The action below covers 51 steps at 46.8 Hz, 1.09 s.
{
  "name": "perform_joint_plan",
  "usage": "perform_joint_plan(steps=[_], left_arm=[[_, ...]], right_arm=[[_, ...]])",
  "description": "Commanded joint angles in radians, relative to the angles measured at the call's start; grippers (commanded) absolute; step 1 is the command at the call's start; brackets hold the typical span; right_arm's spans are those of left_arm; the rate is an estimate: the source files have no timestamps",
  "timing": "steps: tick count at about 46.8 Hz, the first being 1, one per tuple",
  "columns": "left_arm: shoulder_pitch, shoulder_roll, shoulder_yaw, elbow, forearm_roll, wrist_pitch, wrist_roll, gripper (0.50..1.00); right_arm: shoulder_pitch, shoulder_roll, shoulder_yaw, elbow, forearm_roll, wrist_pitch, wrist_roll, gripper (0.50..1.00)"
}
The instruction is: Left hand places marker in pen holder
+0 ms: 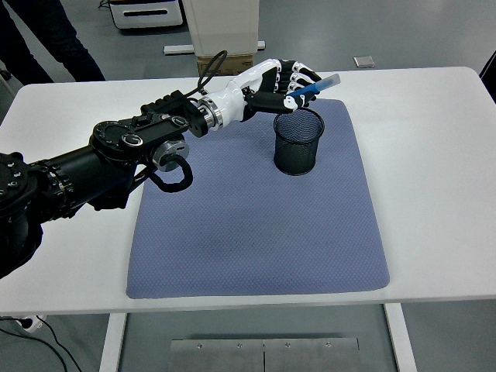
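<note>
My left hand [288, 80] reaches in from the left, hovering just above the far rim of the black mesh pen holder [298, 142]. Its fingers are curled around a blue marker [318, 84], which lies nearly level and points to the right, its pale cap end sticking out past the fingers. The marker is above the holder's opening, outside it. The holder stands upright on the blue-grey mat [256, 209]. My right arm is out of view.
The mat covers the middle of the white table [434, 155]. A person's dark legs [46, 39] stand beyond the table at the top left. A white cabinet base [221, 27] and a cardboard box sit behind the far edge.
</note>
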Motion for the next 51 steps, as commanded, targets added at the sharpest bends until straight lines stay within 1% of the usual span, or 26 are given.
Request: perform_joint_plan(steps=[1,4,6,10,12,18,22,25,26,27,30,44,51], left_arm=[[-0.001,0.0,0.0,0.0,0.015,-0.003,0.0,0.601],[0.0,0.0,0.0,0.0,0.015,-0.001,0.0,0.642],[0.0,0.0,0.0,0.0,0.015,-0.001,0.0,0.657],[-0.001,0.0,0.0,0.0,0.015,-0.001,0.0,0.713],[-0.001,0.0,0.0,0.0,0.015,0.0,0.0,0.757],[-0.001,0.0,-0.001,0.0,0.012,0.005,-0.002,0.815],[-0.004,0.0,-0.006,0.0,0.005,0.008,-0.002,0.88],[-0.011,0.0,-0.007,0.0,0.0,0.009,-0.002,0.941],[-0.011,0.0,-0.007,0.0,0.0,0.009,-0.002,0.941],[-0.015,0.0,-0.018,0.001,-0.014,0.011,-0.002,0.999],[-0.023,0.0,-0.042,0.003,-0.028,0.011,-0.002,1.0],[-0.014,0.0,-0.058,0.003,-0.025,0.014,0.0,1.0],[0.012,0.083,-0.073,0.008,-0.028,0.014,0.0,1.0]], right_arm=[[0.0,0.0,0.001,0.0,0.0,0.0,-0.001,1.0],[0.0,0.0,-0.001,0.0,0.0,0.0,-0.001,1.0],[0.0,0.0,-0.001,0.0,0.0,0.0,-0.001,1.0],[0.0,0.0,-0.001,0.0,0.0,0.0,-0.001,1.0],[0.0,0.0,0.001,0.001,0.0,0.0,-0.001,1.0],[0.002,0.0,-0.001,0.0,0.0,0.0,0.001,1.0],[0.002,0.0,0.001,0.0,0.0,0.0,-0.001,1.0],[0.0,0.0,-0.001,0.0,0.0,0.0,0.001,1.0],[0.0,0.0,-0.001,0.0,0.0,0.0,0.001,1.0],[0.0,0.0,-0.001,0.0,0.0,0.0,-0.001,1.0],[0.0,0.0,-0.001,0.0,0.0,0.0,-0.001,1.0],[0.0,0.0,0.001,0.0,0.0,0.0,-0.001,1.0],[0.0,0.0,0.001,0.0,0.0,0.0,0.001,1.0]])
